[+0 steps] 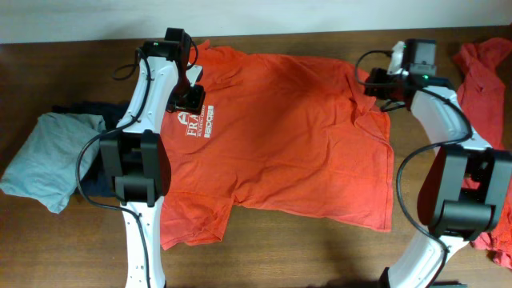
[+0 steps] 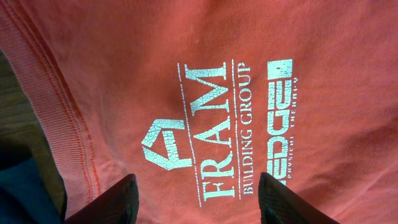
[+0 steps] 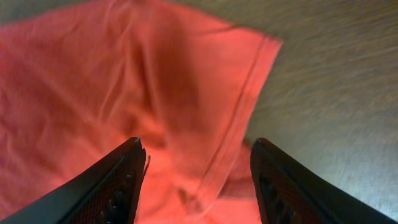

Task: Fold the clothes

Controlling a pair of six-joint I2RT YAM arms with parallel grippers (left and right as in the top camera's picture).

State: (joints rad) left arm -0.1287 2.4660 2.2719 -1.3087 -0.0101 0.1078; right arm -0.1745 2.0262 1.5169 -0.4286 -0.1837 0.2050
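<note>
One of the clothes, an orange-red T-shirt (image 1: pixel 288 144), lies spread flat across the middle of the table, with a white chest logo (image 1: pixel 198 126) on its left side. My left gripper (image 1: pixel 190 102) hovers over that logo. In the left wrist view the gripper (image 2: pixel 198 190) is open, its fingers (image 2: pixel 112 202) astride the flat "FRAM" print (image 2: pixel 211 130). My right gripper (image 1: pixel 374 84) is at the back corner of the shirt's bottom hem. In the right wrist view it (image 3: pixel 198 158) stands open over the rumpled bottom hem (image 3: pixel 239 112), nothing pinched.
A light-grey garment (image 1: pixel 44 160) lies at the left edge on a dark navy one (image 1: pixel 90 112). More orange-red clothes are heaped at the far right (image 1: pixel 486 68) and lower right (image 1: pixel 502 240). Bare wood table (image 1: pixel 320 252) shows in front.
</note>
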